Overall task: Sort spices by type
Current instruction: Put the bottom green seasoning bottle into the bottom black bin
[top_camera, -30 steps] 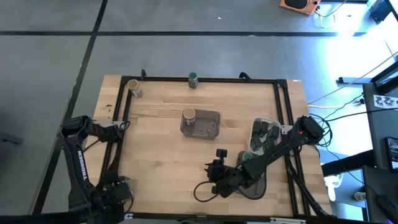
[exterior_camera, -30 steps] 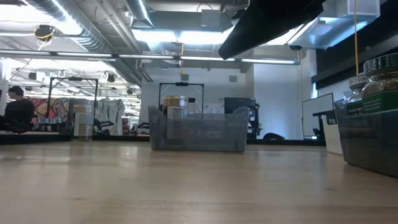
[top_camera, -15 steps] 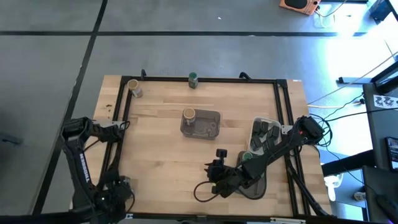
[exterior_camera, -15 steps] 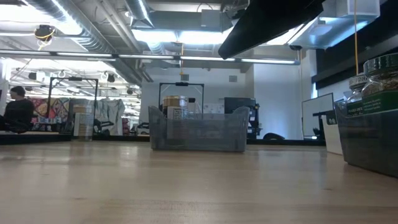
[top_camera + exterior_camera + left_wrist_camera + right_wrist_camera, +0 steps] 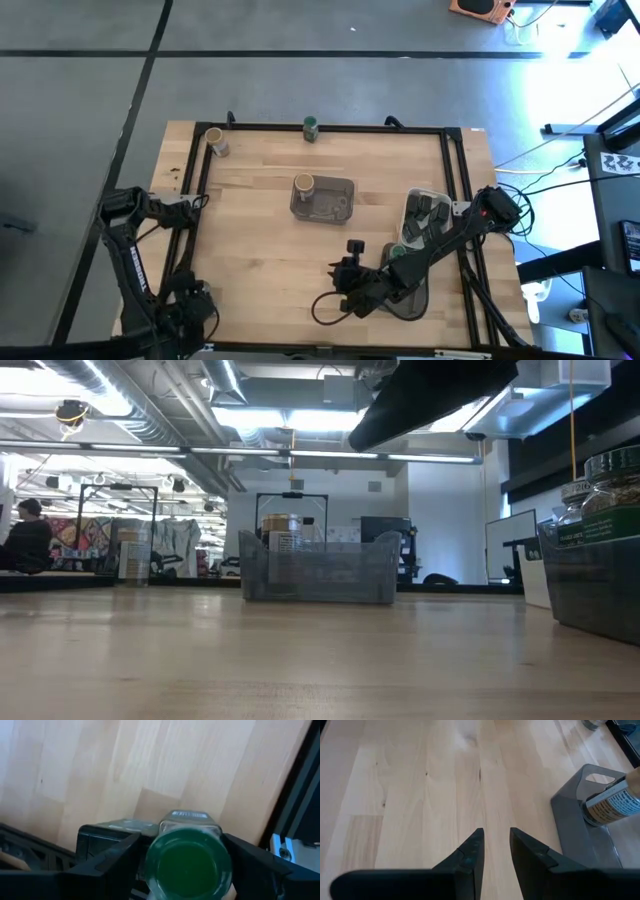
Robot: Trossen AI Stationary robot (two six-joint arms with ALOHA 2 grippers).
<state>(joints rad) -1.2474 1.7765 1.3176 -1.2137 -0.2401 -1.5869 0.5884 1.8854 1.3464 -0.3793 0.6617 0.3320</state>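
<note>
spices sit in several spots; the green-lid jar (image 5: 189, 861) fills the bottom centre of the left wrist view, its long axis running toward the lens so the round green lid faces the camera, its clear body and white label pointing away toward the tabletop (image 5: 165, 760); the left gripper (image 5: 180, 865) is pinching it, one dark finger on each side; in the high view this gripper (image 5: 190, 305) is at the lower left, by the table's near edge and black frame rail; a tan-lid jar (image 5: 303, 185) stands upright in the grey tray (image 5: 335, 200) at the centre of the high view, its axis vertical, printed label showing in the right wrist view (image 5: 610, 802); another tan-lid jar (image 5: 214, 140) stands at the upper left corner, and a second green-lid jar (image 5: 310, 126) at the top edge, both just beside the frame; dark tins (image 5: 428, 212) lie in a white tray (image 5: 412, 200) at the right; the right gripper (image 5: 340, 290) hangs at lower centre, fingers (image 5: 470, 855) nearly pressed together on nothing, a narrow slit between them; bare wood lies open between the centre tray and the left rail, and across the lower centre; in the low view green-lid jars (image 5: 610, 470) rise from a dark tray (image 5: 590, 585) at the right.
</note>
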